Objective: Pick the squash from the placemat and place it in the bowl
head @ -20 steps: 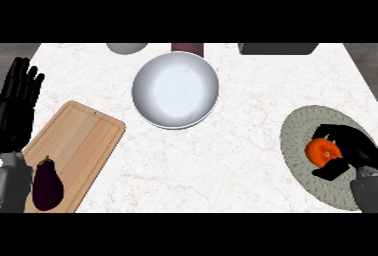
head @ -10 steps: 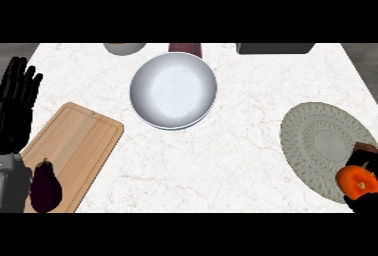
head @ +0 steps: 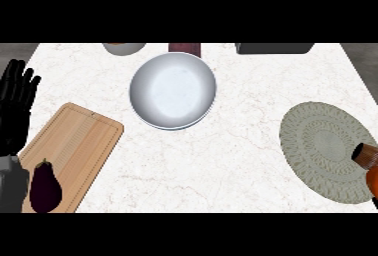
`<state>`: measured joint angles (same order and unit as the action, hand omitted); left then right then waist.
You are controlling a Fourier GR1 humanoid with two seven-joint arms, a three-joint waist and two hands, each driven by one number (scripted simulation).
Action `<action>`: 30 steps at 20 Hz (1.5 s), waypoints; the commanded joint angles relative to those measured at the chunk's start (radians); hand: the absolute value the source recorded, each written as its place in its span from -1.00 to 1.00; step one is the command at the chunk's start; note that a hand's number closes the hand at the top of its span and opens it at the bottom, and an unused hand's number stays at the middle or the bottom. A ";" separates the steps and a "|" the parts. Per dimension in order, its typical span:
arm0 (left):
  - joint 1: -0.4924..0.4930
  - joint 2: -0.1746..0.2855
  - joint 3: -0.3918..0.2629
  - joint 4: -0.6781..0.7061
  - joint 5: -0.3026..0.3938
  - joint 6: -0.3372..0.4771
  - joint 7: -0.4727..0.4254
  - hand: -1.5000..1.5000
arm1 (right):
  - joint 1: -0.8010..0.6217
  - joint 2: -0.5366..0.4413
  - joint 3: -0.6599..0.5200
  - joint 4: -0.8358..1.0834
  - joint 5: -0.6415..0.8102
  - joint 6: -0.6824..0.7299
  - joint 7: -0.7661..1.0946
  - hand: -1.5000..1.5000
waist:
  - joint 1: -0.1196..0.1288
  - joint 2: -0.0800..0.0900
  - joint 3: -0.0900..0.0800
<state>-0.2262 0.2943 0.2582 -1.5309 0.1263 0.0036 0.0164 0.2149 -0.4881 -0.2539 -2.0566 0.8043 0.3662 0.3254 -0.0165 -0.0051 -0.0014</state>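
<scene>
The white bowl stands at the counter's back middle with nothing in it. To its right lies the round grey placemat, bare on top. The orange squash shows only partly at the view's right edge, over the placemat's right rim; I cannot tell whether it rests on the mat or hangs above it. My right hand does not show. My left hand rests open at the left edge, fingers up, far from the bowl.
A wooden cutting board lies at the front left with a dark purple eggplant on its near end. A grey cup, a dark red object and a dark grey box line the back edge.
The squash has gone from the placemat's middle to the view's right edge, held by my right hand, which has since slid out of view. The left hand has not moved.
</scene>
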 commanded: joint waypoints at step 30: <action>-0.022 -0.030 -0.025 0.048 -0.020 -0.011 -0.059 0.00 | -1.165 0.432 0.377 0.403 -0.146 0.065 0.675 1.00 | 0.040 0.010 0.000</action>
<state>-0.2705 0.2831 0.2386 -1.5007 0.1162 -0.0087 0.0024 -0.8640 -0.1221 0.0869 -1.8304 0.6036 0.4906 0.9611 0.0214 0.0018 -0.0020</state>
